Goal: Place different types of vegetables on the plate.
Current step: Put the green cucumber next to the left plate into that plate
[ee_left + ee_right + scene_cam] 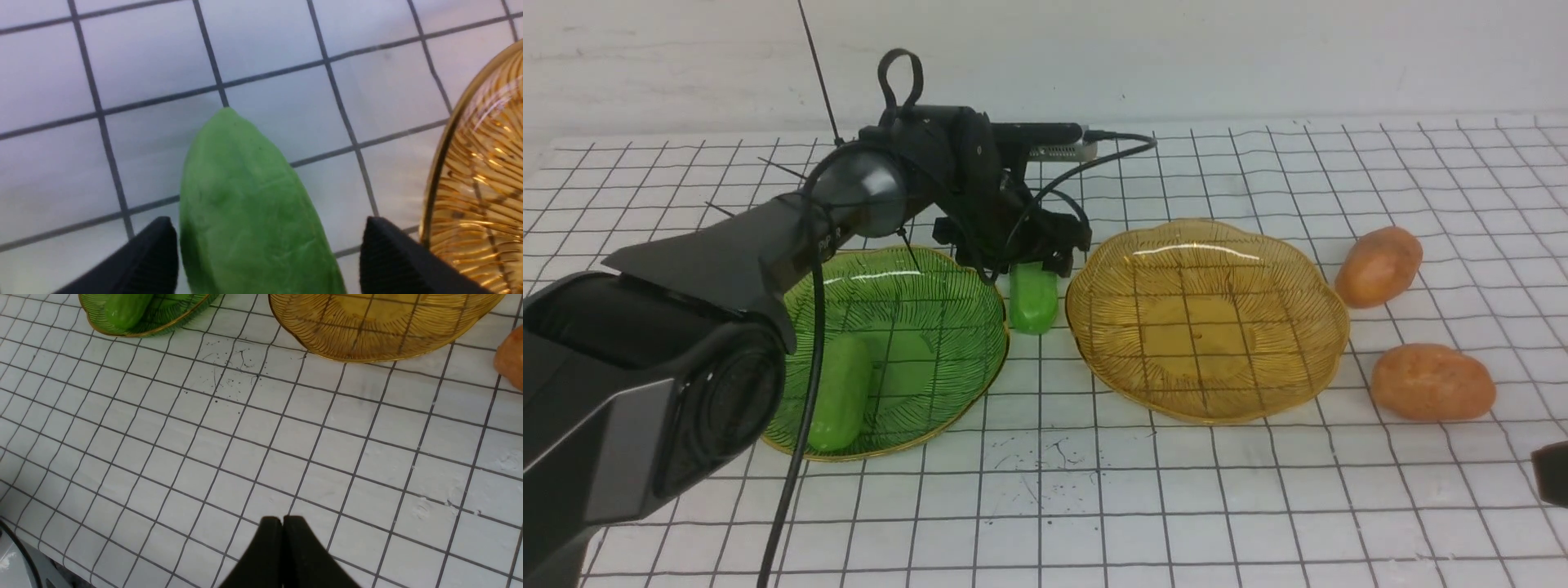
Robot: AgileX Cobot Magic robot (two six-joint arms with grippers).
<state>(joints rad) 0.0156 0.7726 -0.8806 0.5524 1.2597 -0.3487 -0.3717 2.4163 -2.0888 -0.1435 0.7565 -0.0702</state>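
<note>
One light-green cucumber [1033, 298] lies on the table between the green plate [964, 359] and the amber plate [1209, 318]. My left gripper [1033, 265] is low over it, open, with a finger on each side; in the left wrist view the cucumber [245, 204] fills most of the gap between the jaws of the left gripper [268, 222]. A second cucumber [840, 392] lies in the green plate. Two orange-brown potatoes [1379, 266] [1432, 381] lie on the table right of the empty amber plate. My right gripper [282, 519] is shut and empty above the near table.
The amber plate's rim [437, 171] is close beside the left gripper's outer finger. The right wrist view shows the green plate [171, 318] with its cucumber [126, 310], the amber plate [380, 326] and part of a potato [510, 359]. Only a dark corner of the right arm [1553, 474] shows at the front view's right edge.
</note>
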